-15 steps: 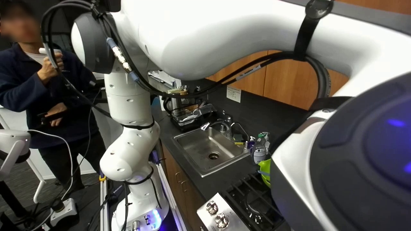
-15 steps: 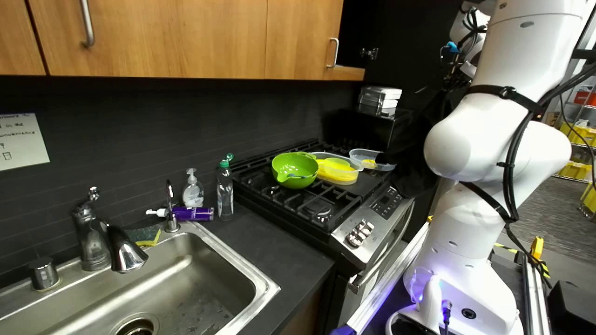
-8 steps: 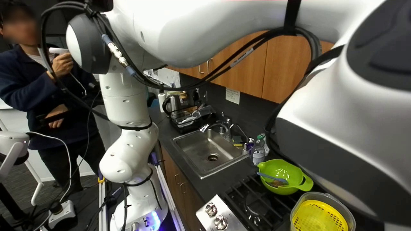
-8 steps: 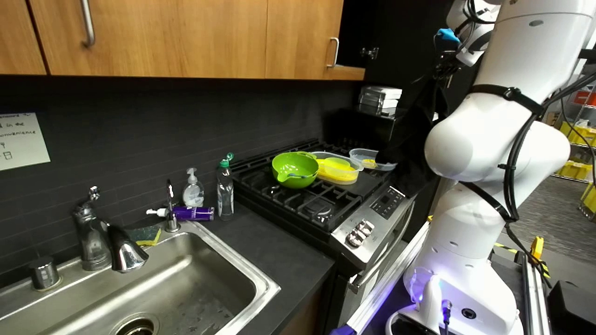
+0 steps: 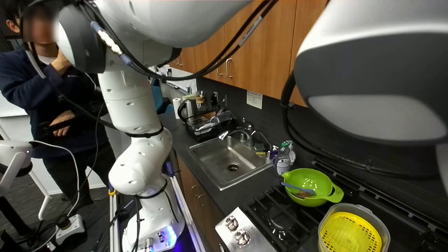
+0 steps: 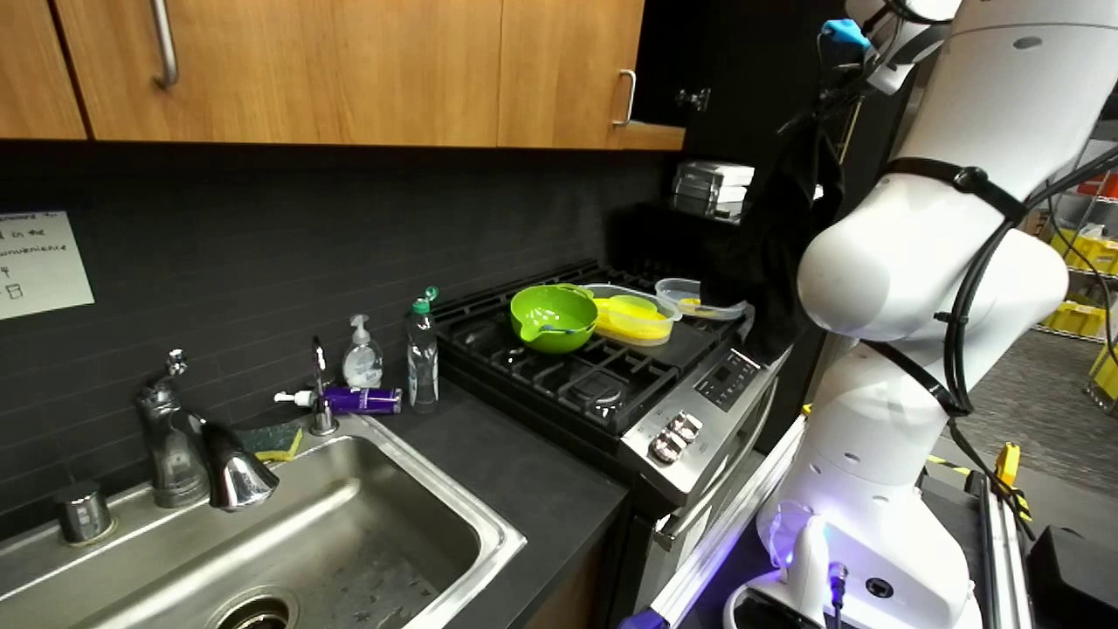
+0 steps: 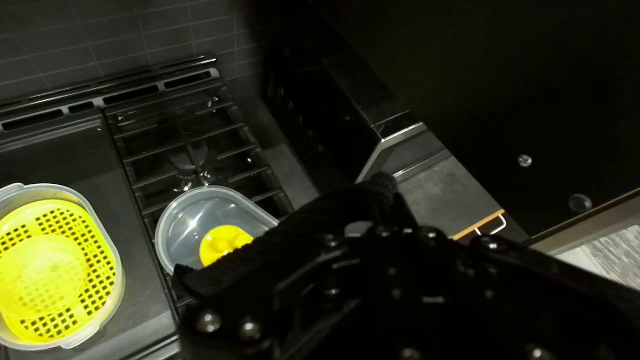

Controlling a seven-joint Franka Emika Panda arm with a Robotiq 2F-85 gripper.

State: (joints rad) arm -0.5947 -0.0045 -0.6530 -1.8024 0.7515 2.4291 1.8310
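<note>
The gripper (image 7: 382, 227) is pressed together on a black cloth (image 6: 780, 236), which hangs down by the end of the stove (image 6: 603, 393). In the wrist view the cloth hides part of a clear tub (image 7: 192, 210); contact cannot be told. Just beside stands a tub holding a yellow strainer (image 7: 62, 280), then a green bowl (image 6: 550, 314). Farther off, labels on the green-capped bottle (image 6: 423, 358) and purple bottle (image 6: 365, 401) are too small to read. A wall note (image 6: 39, 262), cut by the frame edge, shows "in the" and "onvenience".
</note>
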